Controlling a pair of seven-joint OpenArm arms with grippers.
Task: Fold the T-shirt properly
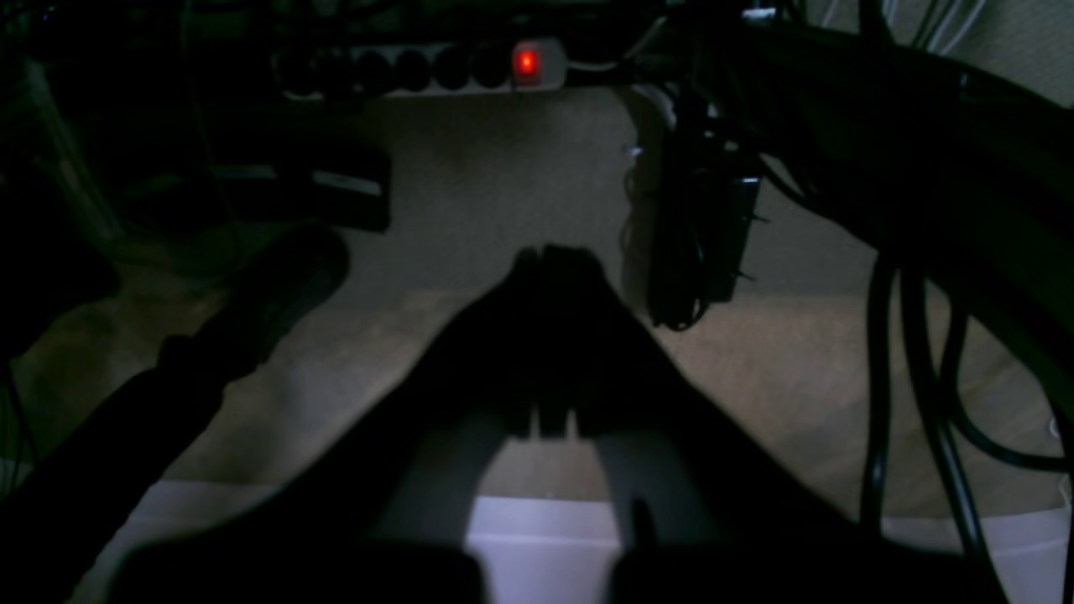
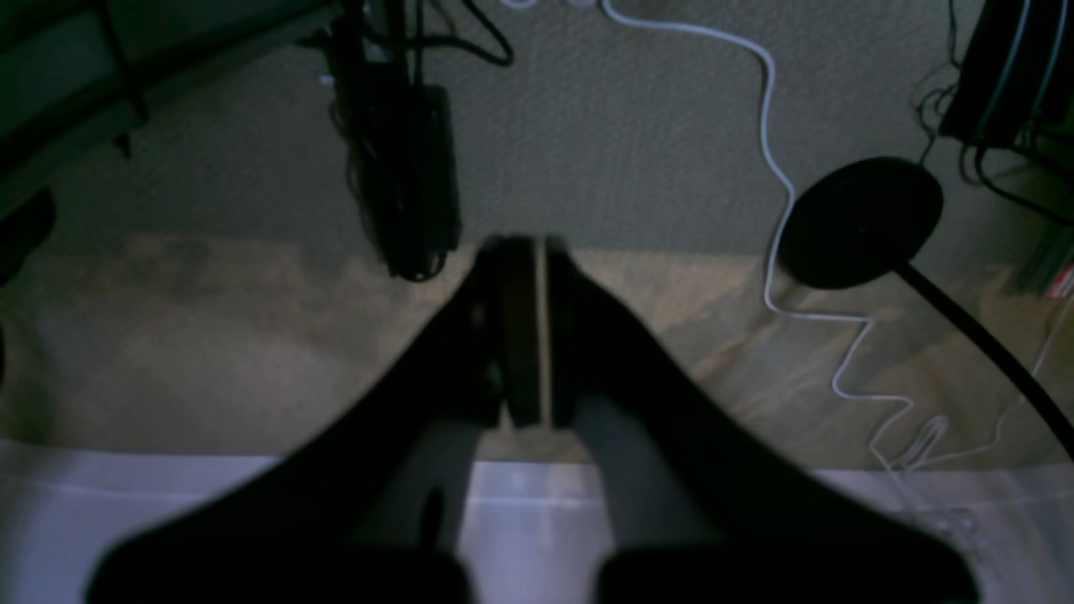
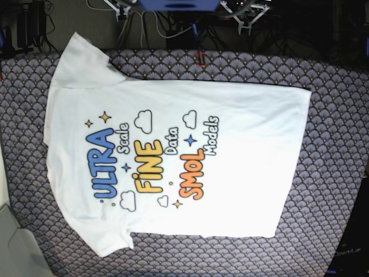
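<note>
The T-shirt (image 3: 173,156) lies spread flat and print side up on the patterned table cover (image 3: 334,144) in the base view. Its collar end is at the left, its hem at the right, and one sleeve (image 3: 81,60) reaches the back left edge. Both grippers show in the base view. In the left wrist view my left gripper (image 1: 550,256) is shut and empty, pointing at the dim floor. Seen from the right wrist, my right gripper (image 2: 524,247) is also shut with nothing in it, over the floor.
Arm mounts (image 3: 124,6) stand behind the table's back edge. Down on the floor are a power strip with a red light (image 1: 526,63), black cables (image 1: 923,377), a white cable (image 2: 772,168) and a black round stand base (image 2: 864,222). A pale strip (image 2: 520,503) crosses the bottom of both wrist views.
</note>
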